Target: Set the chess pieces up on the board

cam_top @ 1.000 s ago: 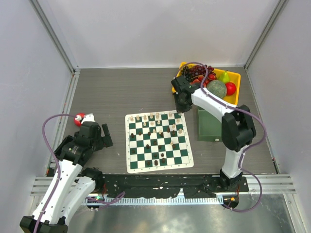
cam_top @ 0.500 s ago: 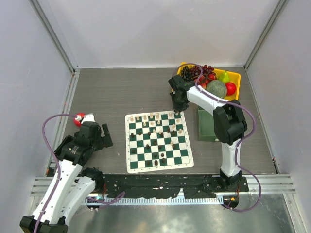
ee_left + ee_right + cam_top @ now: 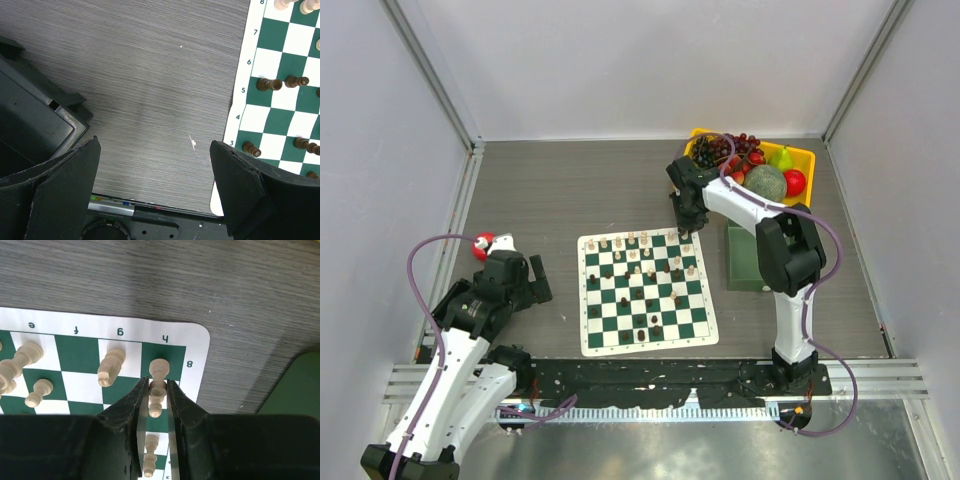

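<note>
So the board (image 3: 610,346) sits mid-table, a bit toward the near edge, with chess pieces (image 3: 631,240) dotted all over it; cream ones mostly on the side facing the table's far edge, dark ones more toward the near edge. The right pincer (image 3: 157,386) is pinching a cream piece (image 3: 159,368) right at the h8 square, the board corner pointing at the table's far right corner; whether its base is down on the square or just above it, can't tell from the wrist view. The left pincer (image 3: 152,172) is spread wide over bare table (image 3: 150,75) just beside the board's left border; nothing in it.

What could go sideways, imo: the g8 piece (image 3: 111,368) stands right next door, and an h-file piece (image 3: 149,454) sits between the fingers (image 3: 129,407), closer to the wrist; if the jaws open crooked or the arm pulls back low, either gets clipped and topples. Also, let go tilted or not fully down, the held one tips; being on the corner square, it could roll off the board.
</note>
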